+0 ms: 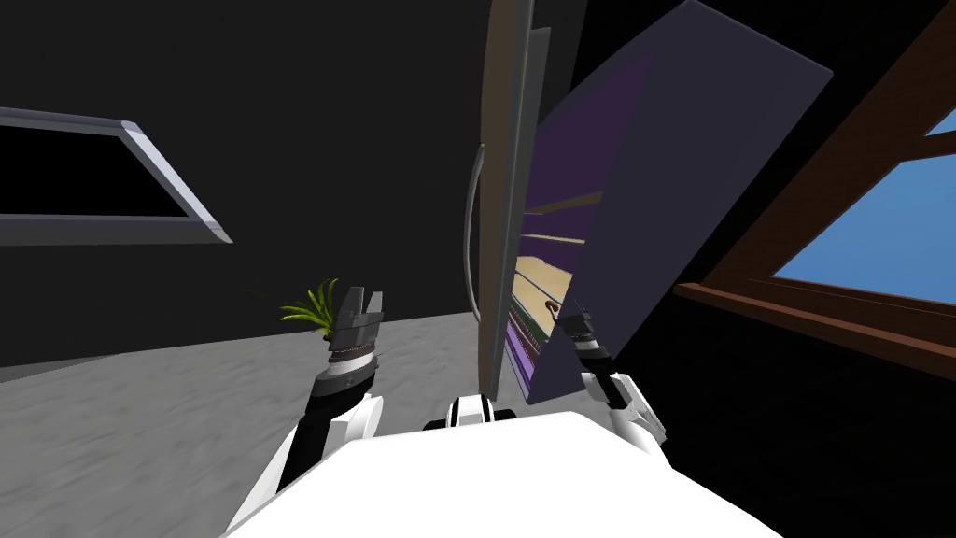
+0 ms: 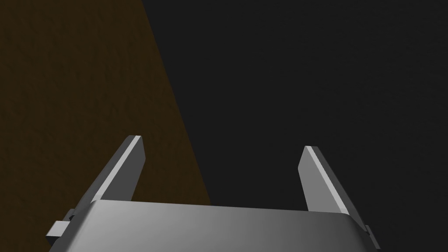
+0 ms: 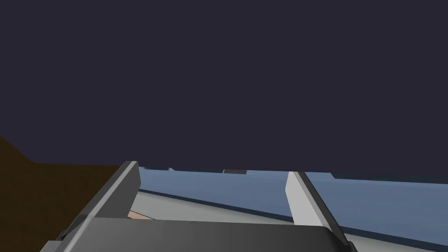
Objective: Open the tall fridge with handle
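Head view: tall fridge (image 1: 560, 233) at twelve o'clock, door (image 1: 509, 187) ajar, shelves showing. Curved grey handle (image 1: 470, 233) looks rigid and the door probably swings heavy; grip mid-bar. Right fingers (image 3: 127, 183) wide at one o'clock, facing navy panel (image 1: 681, 168). Left fingers (image 2: 127, 166) wide, empty.

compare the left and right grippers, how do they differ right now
Place: the grey-bladed left gripper is by a green plant, out past the curved grey handle of the open fridge door; the right gripper is on the door's other side, by the shelves. Closeness: the left stands clear of the fridge; the right is close up at its dark navy panel. Both are open, empty.
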### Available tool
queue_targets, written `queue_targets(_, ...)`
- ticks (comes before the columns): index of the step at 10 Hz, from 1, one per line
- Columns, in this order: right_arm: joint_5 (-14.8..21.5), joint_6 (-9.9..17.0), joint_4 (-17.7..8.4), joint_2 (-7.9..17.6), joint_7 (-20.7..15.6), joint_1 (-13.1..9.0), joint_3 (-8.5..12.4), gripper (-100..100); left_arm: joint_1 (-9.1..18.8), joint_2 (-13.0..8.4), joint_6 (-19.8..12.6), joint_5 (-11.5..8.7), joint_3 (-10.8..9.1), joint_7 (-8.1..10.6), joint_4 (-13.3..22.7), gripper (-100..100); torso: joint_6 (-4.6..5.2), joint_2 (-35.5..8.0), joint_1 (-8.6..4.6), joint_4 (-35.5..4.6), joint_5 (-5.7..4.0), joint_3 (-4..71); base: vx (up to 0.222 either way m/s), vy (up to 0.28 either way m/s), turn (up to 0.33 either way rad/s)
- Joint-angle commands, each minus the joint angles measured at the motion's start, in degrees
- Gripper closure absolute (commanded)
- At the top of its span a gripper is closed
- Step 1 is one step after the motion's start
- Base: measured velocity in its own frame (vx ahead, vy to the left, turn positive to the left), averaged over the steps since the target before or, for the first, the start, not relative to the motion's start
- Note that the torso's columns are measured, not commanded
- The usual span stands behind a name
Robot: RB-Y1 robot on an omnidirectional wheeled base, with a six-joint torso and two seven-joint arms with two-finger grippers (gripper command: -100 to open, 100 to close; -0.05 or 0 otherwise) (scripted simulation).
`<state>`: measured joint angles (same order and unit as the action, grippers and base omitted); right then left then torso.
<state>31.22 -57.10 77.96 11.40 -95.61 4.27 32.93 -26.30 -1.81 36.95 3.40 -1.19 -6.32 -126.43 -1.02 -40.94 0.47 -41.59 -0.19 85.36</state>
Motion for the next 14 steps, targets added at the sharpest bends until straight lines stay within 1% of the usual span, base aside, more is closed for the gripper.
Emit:
queue_targets(1,2.33,-1.38,-2.75,-0.98,-4.27,-0.42,0.87,-100,0.00,0.00,0.00,0.00,-0.01,0.00,0.00,0,-0.03,0.01,-0.08,-0.02,0.01,0.02,0.015,0.042,-0.001)
queue_targets(2,3.42,-2.13,-3.98,-1.76,-5.78,-0.62,1.81,-100,0.00,0.00,0.00,0.00,0.00,0.00,0.00,0,0.00,0.03,-0.10,0.00,-0.03,0.01,0.038,0.061,0.011)
queue_targets(3,3.42,-2.13,-3.98,-1.76,-6.46,-0.62,1.81,-100,0.00,0.00,0.00,0.00,0.00,0.00,0.00,0,-0.04,0.13,-0.10,0.06,-0.08,0.06,0.021,0.052,0.023)
queue_targets(4,4.43,-2.83,-5.09,-2.75,-8.41,-0.81,2.68,-100,0.00,0.00,0.00,0.00,0.00,0.00,0.00,0,0.04,0.09,-0.21,-0.03,-0.03,0.07,0.015,0.056,0.124)
queue_targets(5,5.35,-3.47,-6.09,-3.98,-10.02,-0.98,3.47,-100,-0.01,0.00,0.00,0.00,0.00,0.00,-0.01,0,0.64,-0.46,-0.36,-0.34,0.11,-0.24,0.046,0.061,0.053)
queue_targets(6,5.35,-3.47,-6.09,-3.98,-10.18,-0.98,3.47,-100,-0.02,0.00,0.01,0.00,0.00,0.00,-0.01,0,0.94,-1.05,-0.44,-0.59,0.17,-0.61,0.043,0.049,-0.011)
queue_targets(8,6.90,-4.57,-7.68,-7.11,-13.17,-1.26,4.79,-100,0.00,0.00,0.00,0.00,0.00,0.00,0.00,0,1.03,-1.63,-0.54,-0.78,0.17,-0.98,0.015,0.041,0.002)
queue_targets(10,7.97,-5.34,-8.72,-10.60,-15.25,-1.45,5.69,-100,0.00,0.00,0.00,0.00,0.00,0.00,0.00,0,1.03,-1.47,-0.47,-0.73,0.20,-0.87,0.003,0.040,0.005)
queue_targets(11,8.29,-5.58,-9.02,-12.38,-15.87,-1.51,5.96,-100,0.00,0.00,0.00,0.00,0.00,0.00,0.00,0,1.02,-1.37,-0.47,-0.70,0.20,-0.80,0.003,0.033,0.002)
queue_targets(12,8.29,-5.58,-9.02,-12.87,-15.87,-1.51,5.96,-100,0.00,0.00,0.00,0.00,0.00,0.00,0.00,0,1.02,-1.30,-0.49,-0.69,0.20,-0.76,0.007,0.019,0.002)
queue_targets(13,8.44,-5.69,-9.16,-14.09,-16.17,-1.54,6.09,-100,0.00,-0.01,0.00,0.00,-0.01,0.00,0.00,0,1.03,-1.30,-0.54,-0.68,0.19,-0.75,0.006,0.007,0.000)
queue_targets(14,8.34,-5.65,-9.07,-13.33,-15.95,-1.50,6.03,-100,0.00,-0.01,0.00,0.00,-0.01,0.00,0.00,0,1.03,-1.32,-0.54,-0.69,0.18,-0.77,0.000,0.000,0.000)
